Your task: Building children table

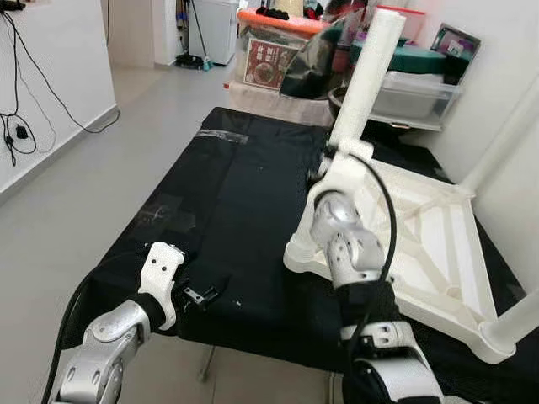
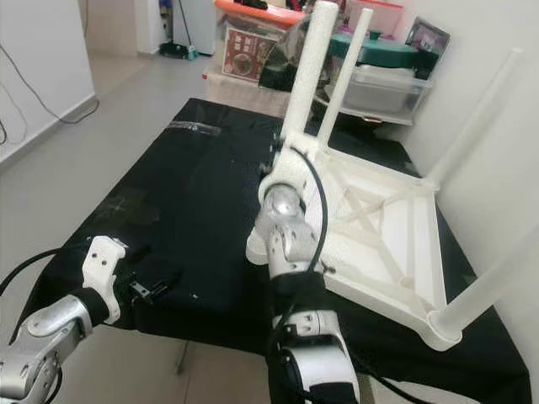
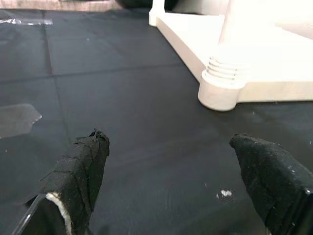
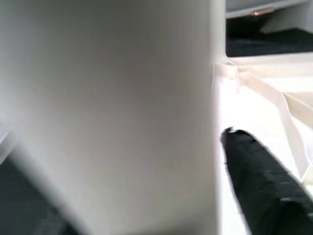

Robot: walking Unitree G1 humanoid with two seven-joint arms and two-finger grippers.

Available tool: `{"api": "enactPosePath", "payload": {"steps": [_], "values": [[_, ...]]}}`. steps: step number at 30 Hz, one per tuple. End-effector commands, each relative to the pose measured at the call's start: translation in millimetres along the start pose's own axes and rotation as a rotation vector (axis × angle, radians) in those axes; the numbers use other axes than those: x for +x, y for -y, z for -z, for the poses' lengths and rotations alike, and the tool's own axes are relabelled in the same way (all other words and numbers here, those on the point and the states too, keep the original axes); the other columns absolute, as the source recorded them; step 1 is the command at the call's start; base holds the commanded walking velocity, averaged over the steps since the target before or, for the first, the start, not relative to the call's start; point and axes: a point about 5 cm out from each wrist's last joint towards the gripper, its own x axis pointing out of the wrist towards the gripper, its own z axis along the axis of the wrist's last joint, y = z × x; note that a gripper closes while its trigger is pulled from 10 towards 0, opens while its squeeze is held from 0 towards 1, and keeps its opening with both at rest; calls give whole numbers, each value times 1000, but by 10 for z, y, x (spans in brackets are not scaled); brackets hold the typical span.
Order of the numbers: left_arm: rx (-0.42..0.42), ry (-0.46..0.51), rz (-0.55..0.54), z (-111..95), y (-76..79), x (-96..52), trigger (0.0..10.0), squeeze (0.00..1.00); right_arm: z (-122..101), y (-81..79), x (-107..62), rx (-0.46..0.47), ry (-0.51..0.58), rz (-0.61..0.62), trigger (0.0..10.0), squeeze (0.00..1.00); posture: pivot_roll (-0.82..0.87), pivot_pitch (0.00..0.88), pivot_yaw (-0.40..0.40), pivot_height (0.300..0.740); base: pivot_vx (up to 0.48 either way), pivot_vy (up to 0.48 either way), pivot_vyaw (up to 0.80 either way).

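Observation:
A white children's table point(image 1: 425, 252) lies upside down on the black cloth-covered table point(image 1: 236, 210). My right gripper point(image 1: 328, 162) is open around a white table leg point(image 1: 368, 80) that rises tilted from the near-left corner socket point(image 3: 220, 93), where screw threads show. In the right wrist view one black finger point(image 4: 259, 181) lies against that leg. Other legs point(image 1: 505, 135) stand at the far corners. My left gripper point(image 1: 200, 295) rests open on the cloth near the front-left edge, its fingers point(image 3: 80, 164) apart with nothing between them.
Storage boxes point(image 1: 274, 55) and clear bins point(image 1: 413, 93) crowd the back edge. Tape patches point(image 1: 221, 135) are stuck on the cloth. A white wall with hanging cables point(image 1: 17, 126) runs along the left, with open floor point(image 1: 109, 185) between it and the table.

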Motion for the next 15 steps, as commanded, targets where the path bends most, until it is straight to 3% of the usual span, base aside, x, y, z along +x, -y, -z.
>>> {"api": "enactPosePath", "payload": {"steps": [1, 3, 4, 6, 7, 12, 15], "values": [[6, -16, 22, 30, 36, 23, 10000, 0, 20, 74, -10, 26, -19, 26, 10000, 1000, 90, 0, -138, 740, 0, 0, 0], [6, -17, 23, 29, 34, 18, 10000, 0, -26, 55, -29, 11, -22, 23, 10000, 1000, 90, 0, -138, 740, 0, 0, 0], [7, -17, 24, 30, 32, 16, 10000, 0, -78, 40, -48, 17, -20, 14, 10000, 110, 88, 0, -135, 740, 0, 0, 0], [7, -18, 24, 31, 30, 15, 10000, 0, -112, 31, -61, 23, -19, 7, 10000, 110, 88, 0, -135, 740, 0, 0, 0], [7, -18, 25, 32, 28, 14, 10000, 0, -178, 12, -80, 35, -6, -15, 10000, 0, 88, 0, -135, 740, 0, 0, 0], [8, -18, 27, 35, 26, 16, 10000, 0, -389, 2, -101, 43, 37, -94, 10000, 0, 82, 0, -131, 740, 0, 0, 0], [9, -19, 32, 35, 22, 17, 10000, 0, -578, -33, -111, -48, 58, -309, 10000, 0, 76, 0, -126, 740, 0, 0, 0]]}}
